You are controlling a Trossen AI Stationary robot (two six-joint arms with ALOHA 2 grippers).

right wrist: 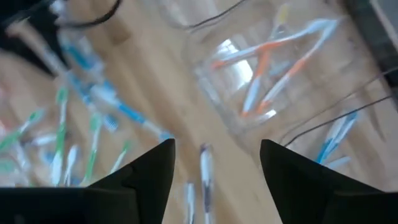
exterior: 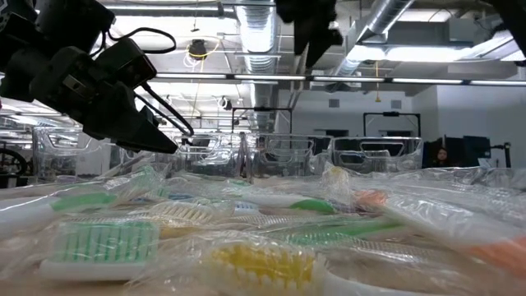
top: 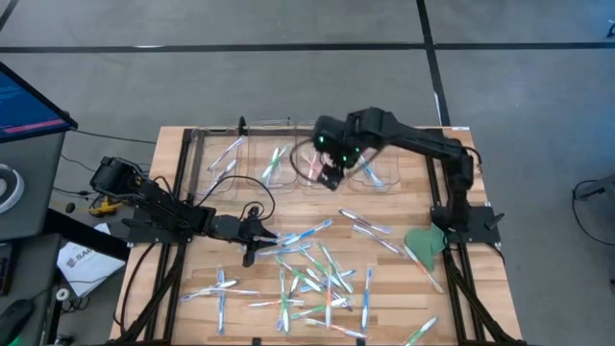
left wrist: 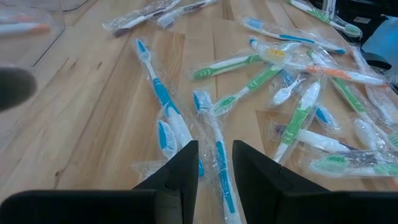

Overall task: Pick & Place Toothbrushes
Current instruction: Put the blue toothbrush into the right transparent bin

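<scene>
My right jaws (top: 329, 175) hang over the row of clear bins (top: 288, 161) along the far edge of the worktop (top: 173, 231), upper middle of the overhead frame; they stand wide apart and hold nothing. In my right wrist's view the two dark fingers (right wrist: 146, 180) spread across the lower part of the frame, and between them two wrapped toothbrushes show blurred against the wood — whether they lie on the wood or hang in the air I cannot tell; above them a clear bin (right wrist: 273, 74) holds orange-and-blue brushes.

My left jaws (top: 252, 240) sit low at the left edge of the toothbrush pile (top: 317, 279), left of centre in the overhead frame. They are narrow; a blue-and-white wrapped brush (left wrist: 221, 168) runs up out of the gap between the fingers (left wrist: 180, 174), though I cannot tell whether they press it or merely straddle it.

The toothbrushes themselves lie in two places: most are scattered in their clear wrappers over the lower middle of the worktop — blue, green, orange among them — and several already lie in the clear bins at the far edge. A flat green piece (top: 423, 242) lies at the right side of the worktop, near the base of my right arm.
</scene>
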